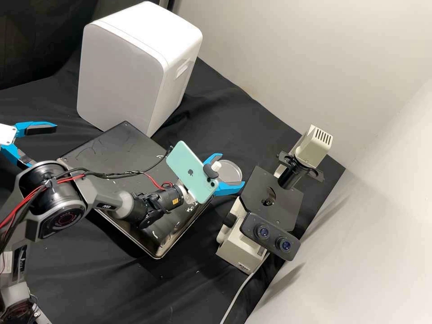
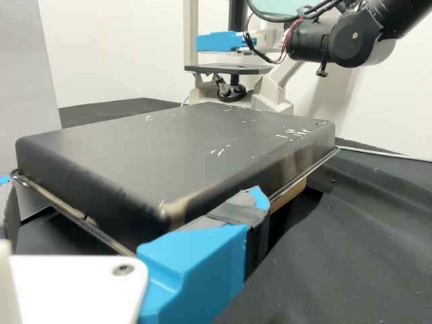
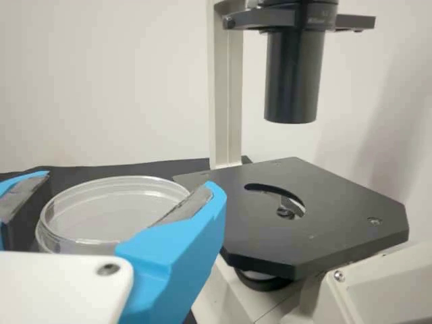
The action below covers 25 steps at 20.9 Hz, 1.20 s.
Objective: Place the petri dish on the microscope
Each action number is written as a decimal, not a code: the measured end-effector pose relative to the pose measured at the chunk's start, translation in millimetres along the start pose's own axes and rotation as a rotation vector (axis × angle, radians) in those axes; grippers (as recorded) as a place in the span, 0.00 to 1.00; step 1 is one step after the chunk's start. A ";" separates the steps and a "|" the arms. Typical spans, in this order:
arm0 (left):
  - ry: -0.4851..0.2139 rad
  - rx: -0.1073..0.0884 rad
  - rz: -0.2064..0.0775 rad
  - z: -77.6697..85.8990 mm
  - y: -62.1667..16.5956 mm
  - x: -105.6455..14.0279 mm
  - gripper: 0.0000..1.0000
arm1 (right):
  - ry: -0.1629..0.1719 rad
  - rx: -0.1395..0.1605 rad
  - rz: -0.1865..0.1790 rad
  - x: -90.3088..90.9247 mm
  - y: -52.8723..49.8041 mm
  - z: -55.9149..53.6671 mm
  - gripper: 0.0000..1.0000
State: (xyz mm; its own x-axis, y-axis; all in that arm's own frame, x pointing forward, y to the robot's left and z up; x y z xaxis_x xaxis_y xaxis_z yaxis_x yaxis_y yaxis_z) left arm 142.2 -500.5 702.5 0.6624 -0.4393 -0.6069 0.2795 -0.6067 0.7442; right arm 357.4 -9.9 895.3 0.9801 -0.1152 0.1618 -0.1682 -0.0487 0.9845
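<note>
Just beside the microscope stage (image 3: 337, 223): clear petri dish (image 3: 108, 209), not on it yet
Right jaws: pinching the petri dish from both sides
Left jaws: spread wide, hanging over the tabletop (image 1: 216, 112) near a corner of the black tray (image 2: 169, 155)

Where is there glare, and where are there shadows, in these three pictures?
High view: glare whitens the near edge of the tray, and a soft grey shadow lies on the white wall beside the microscope. Left wrist view: a pale sheen spreads over the tray top. Right wrist view: the rim of the dish catches light; the stage shows a dull sheen.
</note>
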 end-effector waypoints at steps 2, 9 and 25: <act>0.003 -0.002 -0.003 -0.4 -0.5 0.2 1.00 | -0.009 -0.001 0.010 -0.2 3.8 3.4 0.00; 0.006 -0.007 -0.011 0.0 -2.3 1.1 1.00 | -0.073 0.000 0.035 1.0 12.8 26.7 0.00; 0.010 0.023 -0.009 0.6 -2.4 1.9 1.00 | -0.107 -0.034 0.010 55.0 -5.5 46.1 0.00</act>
State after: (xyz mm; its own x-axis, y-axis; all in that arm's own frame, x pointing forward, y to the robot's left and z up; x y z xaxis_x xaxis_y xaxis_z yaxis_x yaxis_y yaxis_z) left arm 142.4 -500.3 699.4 0.6670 -0.4270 -0.6106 0.2692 -0.6260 0.7318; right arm 407.3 -61.7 895.7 0.9612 -0.2212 0.1649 -0.1722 -0.0138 0.9850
